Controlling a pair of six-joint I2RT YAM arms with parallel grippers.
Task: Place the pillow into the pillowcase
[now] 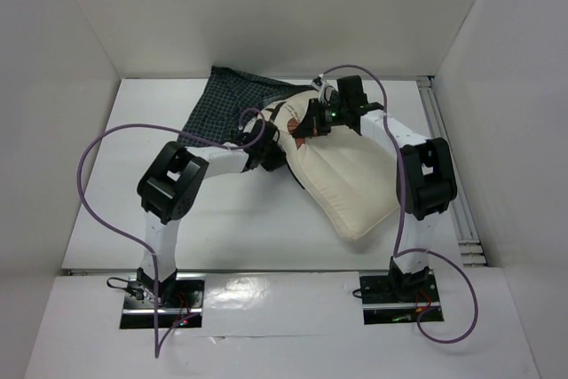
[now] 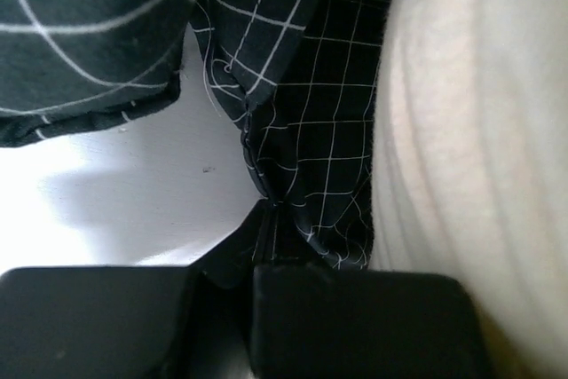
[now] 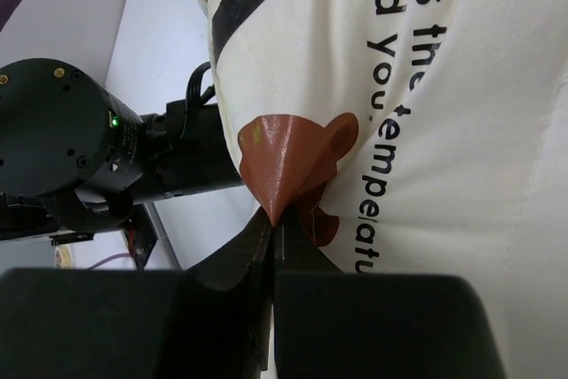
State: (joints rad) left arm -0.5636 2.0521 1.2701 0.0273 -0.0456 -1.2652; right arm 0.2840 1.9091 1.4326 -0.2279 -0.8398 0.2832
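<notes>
The cream pillow lies slantwise in the middle of the table, its far end at the mouth of the navy checked pillowcase, which lies at the back. My left gripper is shut on the pillowcase's edge, with the pillow right beside it. My right gripper is shut on a pinched fold of the pillow at its brown bear print, next to black lettering. How far the pillow sits inside the case is hidden by the arms.
White walls close in the table on the left, back and right. A metal rail runs along the right edge. A purple cable loops over the left side. The left arm's wrist shows close beside the pillow.
</notes>
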